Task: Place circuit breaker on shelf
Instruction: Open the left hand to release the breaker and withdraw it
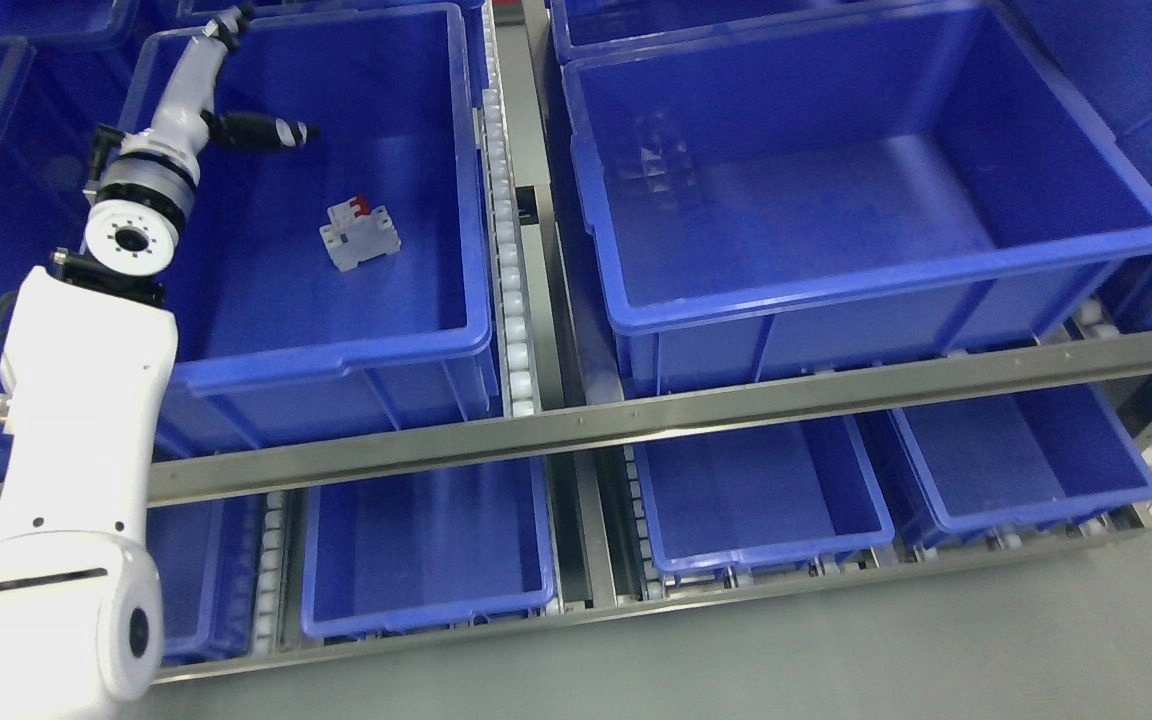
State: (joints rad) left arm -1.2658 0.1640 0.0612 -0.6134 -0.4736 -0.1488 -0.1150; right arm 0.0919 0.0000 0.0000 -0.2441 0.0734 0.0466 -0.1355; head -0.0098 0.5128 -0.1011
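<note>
Left arm comes in from lower left, reaching up over the near-left rim of the upper-left blue bin (336, 362). Left hand (236, 40) is at the bin's back-left corner, near the top edge of the picture. One dark finger (266, 131) sticks out to the right over the bin floor; the rest of the hand is small and partly cut off. Hand holds nothing, fingers look apart and relaxed, not curled on anything.

Circuit breaker (361, 235) lies on the floor of that same bin, roughly centre, white body with a red toggle on top, tipped on its side and skewed. It is well apart from the hand, nothing touching it.

Judgement: breaker already sits in a bin on the upper shelf tier, so the placing looks done; hand is empty and off to the side, probably clear of the part so it doesn't knock it.

Bin sits on a sloped roller track (511, 300), white rollers between it and the big blue bin on the right (876, 270), which shows nothing inside. Metal shelf rail (736, 400) runs across the front and stops the bins sliding off. Lower tier has more blue bins (426, 560). Grey floor below.

Right arm not seen.
</note>
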